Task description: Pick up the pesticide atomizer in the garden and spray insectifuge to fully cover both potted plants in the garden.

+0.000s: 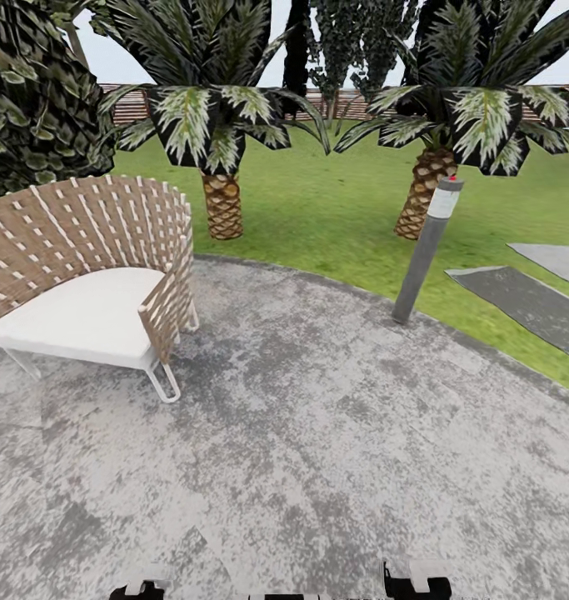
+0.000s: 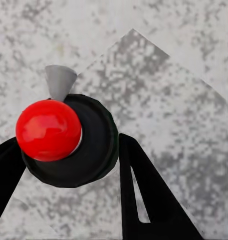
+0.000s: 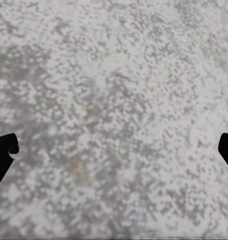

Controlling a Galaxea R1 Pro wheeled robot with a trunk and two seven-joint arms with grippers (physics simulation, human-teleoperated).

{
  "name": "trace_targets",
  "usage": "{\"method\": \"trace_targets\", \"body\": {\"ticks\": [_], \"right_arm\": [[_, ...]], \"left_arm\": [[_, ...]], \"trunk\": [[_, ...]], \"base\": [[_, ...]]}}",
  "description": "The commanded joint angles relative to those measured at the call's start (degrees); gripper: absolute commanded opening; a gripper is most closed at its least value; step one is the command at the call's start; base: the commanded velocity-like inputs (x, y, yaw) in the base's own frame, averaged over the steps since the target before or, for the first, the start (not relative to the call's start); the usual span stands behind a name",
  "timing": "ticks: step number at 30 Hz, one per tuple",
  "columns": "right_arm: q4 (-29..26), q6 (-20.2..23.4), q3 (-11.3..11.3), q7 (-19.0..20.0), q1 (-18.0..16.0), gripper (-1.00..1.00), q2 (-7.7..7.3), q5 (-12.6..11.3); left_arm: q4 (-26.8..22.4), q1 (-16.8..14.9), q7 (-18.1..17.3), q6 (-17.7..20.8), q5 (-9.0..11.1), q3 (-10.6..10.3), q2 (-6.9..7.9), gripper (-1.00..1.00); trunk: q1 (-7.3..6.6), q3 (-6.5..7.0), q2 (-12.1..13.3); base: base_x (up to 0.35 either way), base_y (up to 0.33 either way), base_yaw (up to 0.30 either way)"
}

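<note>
- Currently, the robot is standing on the round grey stone patio (image 1: 317, 467), with the lawn (image 1: 334, 208) of the garden lying beyond it; the pesticide atomizer is between the left gripper's fingers, but the potted plants are not appearing anywhere, so searching looks like the step in hand.
- At far left, a woven wicker chair (image 1: 92, 233) with a white cushion (image 1: 84, 312) is sitting on the patio, close enough to block a leftward turn.
- Behind it, one palm tree (image 1: 222, 200) is rising from the grass, with a slatted fence (image 1: 134, 104) running along the back.
- To the right, a grey bollard lamp (image 1: 426, 250) is leaning at the patio edge; it is not the spray bottle, and driving should be passing wide of it.
- Further right, a second palm (image 1: 426, 192) and pale stepping stones (image 1: 521, 300) are leading away.
- Doing this well probably means turning slowly and scanning low ground for the potted plants.
- Over the stone, the left gripper (image 2: 68, 195) is hanging with dark fingers (image 2: 154, 200) spread and the red ball-tipped atomizer (image 2: 48, 130) between them.
- The right gripper (image 3: 114, 150) is hanging wide apart, pinching nothing.
</note>
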Motion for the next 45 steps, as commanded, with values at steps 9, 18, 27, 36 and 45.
{"method": "trace_targets", "body": {"ticks": [9,18,27,36,45], "right_arm": [[0.1,-0.2,-0.4,-0.2,0.0,1.00,0.01,0.6],[0.1,-0.2,-0.4,-0.2,0.0,1.00,0.01,0.6],[0.1,-0.2,-0.4,-0.2,0.0,1.00,0.01,0.6],[0.1,-0.2,-0.4,-0.2,0.0,1.00,0.01,0.6],[0.1,-0.2,-0.4,-0.2,-0.1,1.00,0.01,0.6]], "left_arm": [[0.0,0.0,-0.3,-0.2,-0.4,0.6,0.00,-1.00],[0.0,0.1,-0.3,-0.2,-0.4,0.6,0.00,-1.00],[0.0,0.1,-0.3,-0.2,-0.2,0.6,0.14,-1.00],[0.0,0.1,-0.3,-0.3,-0.2,0.6,0.18,-1.00],[0.0,0.1,-0.3,-0.3,-0.2,0.6,0.18,-1.00]], "trunk": [[-0.01,0.17,0.0],[-0.01,0.38,0.0],[-0.01,0.63,0.0],[-0.01,0.97,0.0],[-0.01,1.36,0.0]], "base": [[0.013,-0.126,-0.300],[0.089,-0.241,-0.300],[0.117,-0.250,-0.300],[0.164,-0.248,-0.300],[0.219,-0.216,-0.300]]}}
